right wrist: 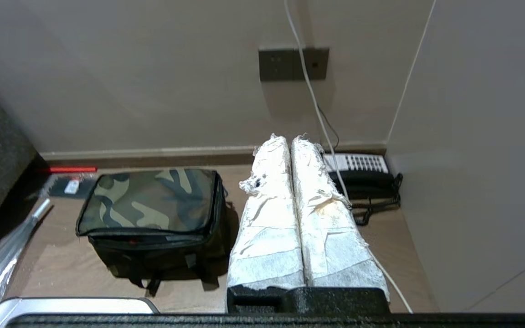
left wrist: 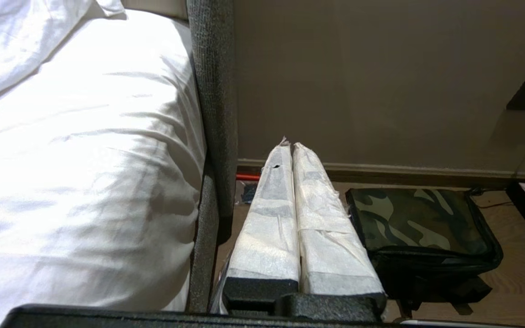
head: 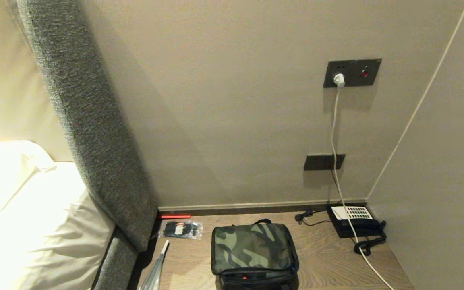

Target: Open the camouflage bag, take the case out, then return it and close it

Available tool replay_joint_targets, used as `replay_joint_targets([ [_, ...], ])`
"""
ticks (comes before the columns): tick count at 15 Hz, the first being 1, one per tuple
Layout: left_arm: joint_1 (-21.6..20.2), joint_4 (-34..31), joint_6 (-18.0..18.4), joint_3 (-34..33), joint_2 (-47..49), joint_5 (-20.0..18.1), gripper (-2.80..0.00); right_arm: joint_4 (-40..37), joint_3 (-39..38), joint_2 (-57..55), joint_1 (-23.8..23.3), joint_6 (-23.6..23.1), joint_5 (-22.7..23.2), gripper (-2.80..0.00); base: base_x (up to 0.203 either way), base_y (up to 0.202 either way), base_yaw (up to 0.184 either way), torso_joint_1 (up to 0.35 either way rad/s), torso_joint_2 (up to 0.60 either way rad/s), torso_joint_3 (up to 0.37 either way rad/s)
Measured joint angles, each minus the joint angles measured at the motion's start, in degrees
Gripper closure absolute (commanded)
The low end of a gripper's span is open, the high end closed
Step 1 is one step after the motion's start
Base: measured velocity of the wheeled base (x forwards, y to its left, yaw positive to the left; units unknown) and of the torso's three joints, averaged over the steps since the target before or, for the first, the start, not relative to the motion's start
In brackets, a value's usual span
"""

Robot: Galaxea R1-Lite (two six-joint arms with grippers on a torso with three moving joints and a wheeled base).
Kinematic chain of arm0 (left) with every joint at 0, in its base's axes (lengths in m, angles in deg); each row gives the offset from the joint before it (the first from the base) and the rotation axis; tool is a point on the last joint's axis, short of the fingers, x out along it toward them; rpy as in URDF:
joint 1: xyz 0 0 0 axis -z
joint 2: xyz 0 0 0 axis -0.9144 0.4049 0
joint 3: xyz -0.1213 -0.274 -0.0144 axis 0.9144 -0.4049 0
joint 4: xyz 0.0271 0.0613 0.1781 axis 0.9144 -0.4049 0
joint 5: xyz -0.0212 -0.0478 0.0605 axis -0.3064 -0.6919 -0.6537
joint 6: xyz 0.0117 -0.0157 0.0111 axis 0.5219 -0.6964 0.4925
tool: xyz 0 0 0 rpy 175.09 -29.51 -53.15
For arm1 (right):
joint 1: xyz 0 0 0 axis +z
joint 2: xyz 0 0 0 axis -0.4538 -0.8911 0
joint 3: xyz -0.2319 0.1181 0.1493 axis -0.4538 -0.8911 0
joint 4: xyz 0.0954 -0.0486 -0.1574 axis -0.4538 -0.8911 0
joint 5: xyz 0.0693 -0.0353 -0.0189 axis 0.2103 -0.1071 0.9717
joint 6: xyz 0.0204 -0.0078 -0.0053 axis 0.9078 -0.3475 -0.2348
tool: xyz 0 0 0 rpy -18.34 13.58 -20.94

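On the wooden table [head: 328, 257] sits the camouflage bag [head: 252, 247], both claws [left wrist: 291, 146] [right wrist: 290, 139] pressed together, empty.

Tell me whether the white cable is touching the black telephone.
Touching. In the head view the white cable drapes straight across the black telephone, over its keypad panel; the right wrist view shows it crossing there too.

Warm, dim light fills the room. The white bedding [head: 22, 209] glares, blown out beside the grey headboard [head: 91, 133]. Soft shadows trail below the wall sockets [head: 352, 73]. Focus looks slightly soft throughout.
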Motion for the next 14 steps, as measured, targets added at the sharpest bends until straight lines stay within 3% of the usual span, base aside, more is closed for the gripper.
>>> replay_joint_targets([
  [5, 0.00, 0.00, 0.26, 0.00, 0.00, 0.01, 0.00, 0.01, 0.00, -0.01, 0.00, -0.06, -0.01, 0.00, 0.000, 0.000, 0.000, 0.001, 0.00, 0.165],
  [14, 0.00, 0.00, 0.27, 0.00, 0.00, -0.01, 0.00, 0.02, 0.00, -0.01, 0.00, -0.10, 0.01, 0.00, 0.000, 0.000, 0.000, 0.000, 0.00, 0.007],
])
